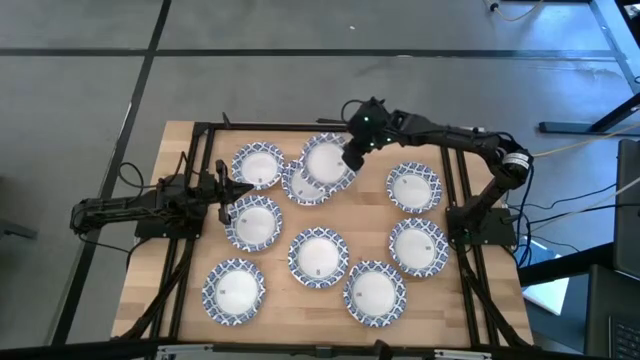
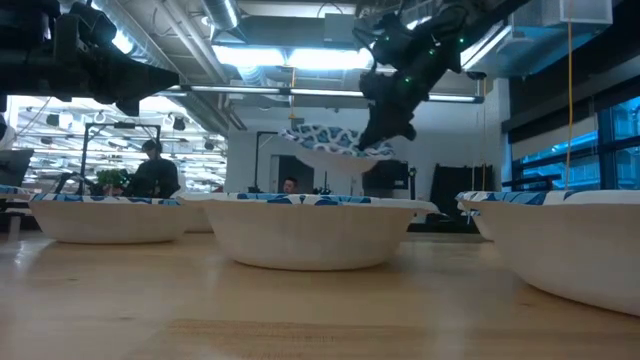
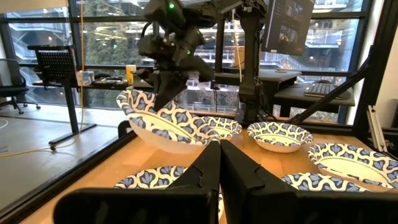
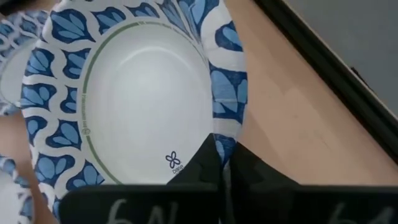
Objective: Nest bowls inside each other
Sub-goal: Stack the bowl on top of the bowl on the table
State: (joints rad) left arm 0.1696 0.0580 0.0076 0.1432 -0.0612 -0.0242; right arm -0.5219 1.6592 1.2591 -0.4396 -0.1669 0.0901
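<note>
Several bowls with white centres and blue-patterned rims lie on the wooden table (image 1: pixel 190 300), each resting on its base. My right gripper (image 1: pixel 350 157) is at the far middle, shut on one bowl (image 1: pixel 326 160) that is lifted above the table and partly overlaps, from above, another bowl (image 1: pixel 300 188). The low view shows this raised bowl (image 2: pixel 335 141) in the air. My left gripper (image 1: pixel 236 190) waits shut and level at the left, beside a bowl (image 1: pixel 253 223), holding nothing. My right gripper pinches the raised bowl's patterned rim (image 4: pixel 225 138) between its two fingers, one on the inner side and one on the outer. The fingers slant down from the table's right. The bowl hangs clear of the table, slightly tilted, open side up.
Other bowls lie spread over the table: at the far left (image 1: pixel 258 164), at the right (image 1: pixel 414 187) (image 1: pixel 418 246), in the middle (image 1: pixel 318 257) and near the front (image 1: pixel 234 289) (image 1: pixel 374 292). A black frame (image 1: pixel 460 190) runs along the table's sides. People sit in the room beyond.
</note>
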